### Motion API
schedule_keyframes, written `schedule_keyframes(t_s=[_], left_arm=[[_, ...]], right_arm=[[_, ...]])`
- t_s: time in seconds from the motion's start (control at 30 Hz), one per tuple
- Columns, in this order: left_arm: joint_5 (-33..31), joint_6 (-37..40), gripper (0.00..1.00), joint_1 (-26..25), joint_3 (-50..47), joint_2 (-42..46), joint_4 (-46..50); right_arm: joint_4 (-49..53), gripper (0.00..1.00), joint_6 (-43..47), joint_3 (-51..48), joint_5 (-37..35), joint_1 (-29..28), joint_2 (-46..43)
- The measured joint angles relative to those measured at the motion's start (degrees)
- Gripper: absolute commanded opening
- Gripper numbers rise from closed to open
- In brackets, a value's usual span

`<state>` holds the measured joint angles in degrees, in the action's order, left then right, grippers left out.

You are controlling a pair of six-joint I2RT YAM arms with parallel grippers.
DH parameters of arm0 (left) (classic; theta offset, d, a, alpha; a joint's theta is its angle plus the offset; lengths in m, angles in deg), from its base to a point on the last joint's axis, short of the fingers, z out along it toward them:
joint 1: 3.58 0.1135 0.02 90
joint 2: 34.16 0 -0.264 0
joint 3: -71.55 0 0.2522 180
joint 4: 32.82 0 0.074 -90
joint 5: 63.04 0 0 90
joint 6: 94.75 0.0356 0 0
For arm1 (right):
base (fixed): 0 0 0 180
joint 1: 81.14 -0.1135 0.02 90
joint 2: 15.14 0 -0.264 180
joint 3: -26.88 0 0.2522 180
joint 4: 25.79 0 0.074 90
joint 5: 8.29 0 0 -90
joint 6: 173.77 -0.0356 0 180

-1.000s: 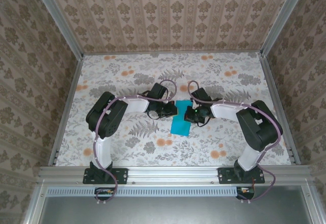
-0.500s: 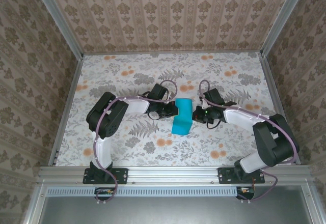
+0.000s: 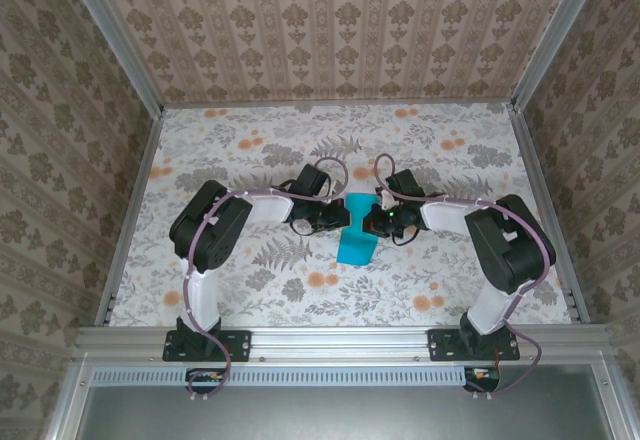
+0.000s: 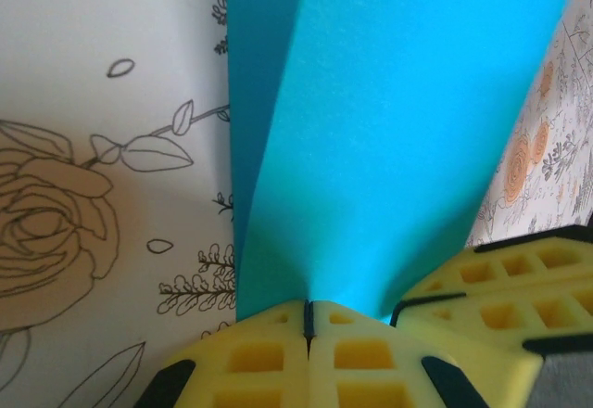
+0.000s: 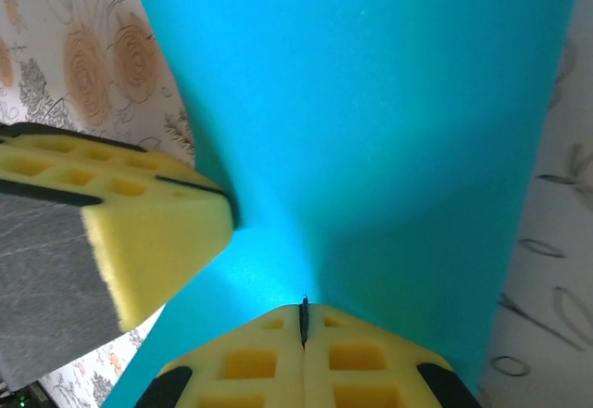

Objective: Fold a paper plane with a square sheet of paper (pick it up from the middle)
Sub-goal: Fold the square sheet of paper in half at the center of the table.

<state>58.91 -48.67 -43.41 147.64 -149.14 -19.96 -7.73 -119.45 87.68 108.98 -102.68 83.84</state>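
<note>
Closed tight, the left claw (image 4: 309, 320) pinches the paper plane (image 3: 355, 242) at its middle and the right claw presses on it; even, gentle pressure should keep the crease true.

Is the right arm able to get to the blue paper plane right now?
Yes, it looks so: the right gripper is shut, its tips against the paper plane, with nothing between them. The left gripper pinches the plane from the opposite side and does not block it.
</note>
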Motion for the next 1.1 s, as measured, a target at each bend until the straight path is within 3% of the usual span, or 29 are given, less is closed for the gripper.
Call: schedule_keyframes(t_s=[0.4, 0.6, 0.77, 1.1], left_arm=[[0.0, 0.0, 0.00, -0.3, -0.1, 0.0, -0.7], [-0.1, 0.0, 0.00, -0.3, -0.1, 0.2, -0.7], [-0.1, -0.1, 0.00, -0.3, -0.1, 0.2, -0.6], [-0.2, -0.7, 0.00, -0.3, -0.5, 0.2, -1.3]], right_arm=[[-1.1, 0.00, 2.6, -5.3, 2.6, 10.1, -4.1], [-1.5, 0.00, 2.3, -2.4, 3.5, 6.5, -4.7], [-4.9, 0.00, 0.8, 1.3, 5.0, 3.1, 0.4], [-7.8, 0.00, -0.7, 2.0, 6.7, 7.7, 6.2]])
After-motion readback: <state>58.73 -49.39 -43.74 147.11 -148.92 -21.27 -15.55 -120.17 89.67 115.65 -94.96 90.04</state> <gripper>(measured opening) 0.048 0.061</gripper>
